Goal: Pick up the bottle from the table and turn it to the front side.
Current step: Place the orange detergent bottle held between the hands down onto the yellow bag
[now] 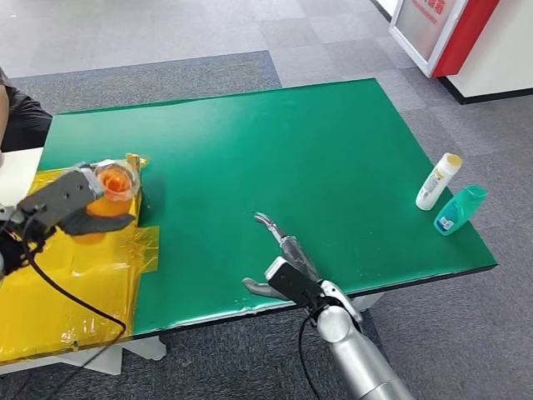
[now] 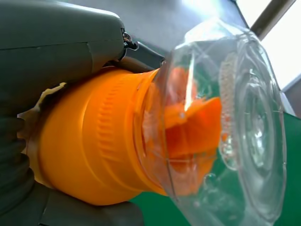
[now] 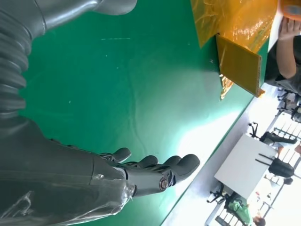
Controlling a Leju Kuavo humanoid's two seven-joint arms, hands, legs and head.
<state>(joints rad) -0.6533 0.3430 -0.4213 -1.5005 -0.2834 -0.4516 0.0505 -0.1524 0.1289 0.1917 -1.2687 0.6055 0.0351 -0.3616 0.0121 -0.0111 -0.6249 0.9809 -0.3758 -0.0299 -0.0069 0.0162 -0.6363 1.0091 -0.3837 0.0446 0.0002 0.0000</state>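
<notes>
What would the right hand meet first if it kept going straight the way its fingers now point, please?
Probably nothing: the right hand, open, points up-left across the bare green table. The orange bottle in the left hand lies well off that line, though depth is uncertain.

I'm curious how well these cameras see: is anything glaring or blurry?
Left wrist view: the orange bottle is sharp, its clear cap soft, with blown-out brightness behind. Right wrist view: white glare on the green table. Head view: evenly lit.

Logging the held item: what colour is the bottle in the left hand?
Orange bottle with a clear cap, gripped by the left hand; best seen in the left wrist view.
</notes>
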